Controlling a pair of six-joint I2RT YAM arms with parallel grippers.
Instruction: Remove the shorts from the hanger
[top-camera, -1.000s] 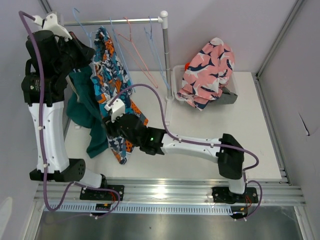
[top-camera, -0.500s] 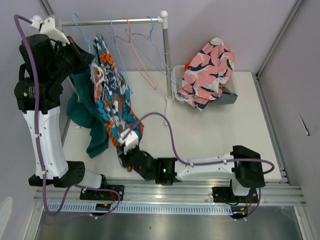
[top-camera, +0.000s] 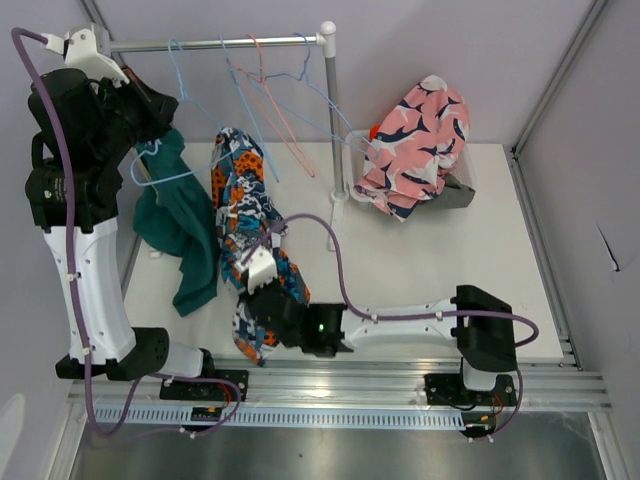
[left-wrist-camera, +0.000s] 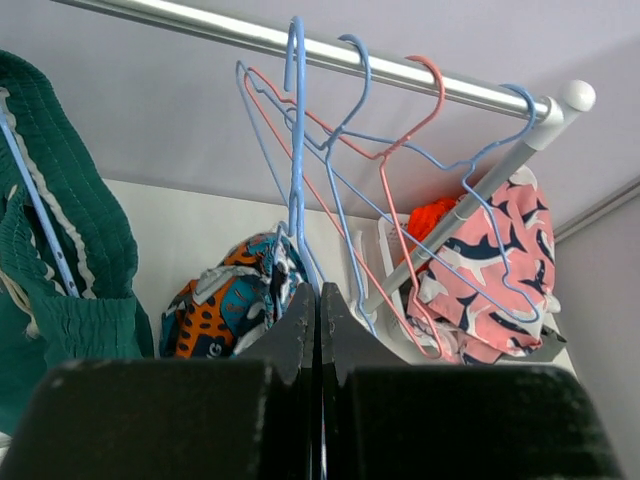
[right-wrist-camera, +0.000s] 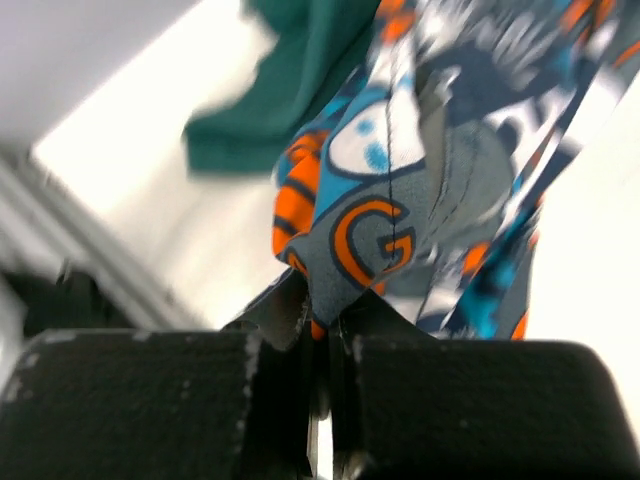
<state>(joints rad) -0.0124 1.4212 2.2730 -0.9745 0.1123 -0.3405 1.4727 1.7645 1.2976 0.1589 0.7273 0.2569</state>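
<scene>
Right hand, 7 o'clock at the near edge: fingers have just snapped together on the hem of the blue-orange-white print shorts. A second ago that pair hung from the hanger. Now it's off and stretched out, trailing from the hand up toward the rail.

Teal shorts are just beside it at 9 o'clock and look still hung up.

Left hand, high at 10 o'clock, is pinched shut on the wire of the bare blue hanger, whose hook is off the rail.

Pink print shorts are piled in the bin at 1 o'clock, with a bit of orange cloth showing behind.

My read: this pair is freed. You likely drop it on the surface next, and teal still needs doing.
</scene>
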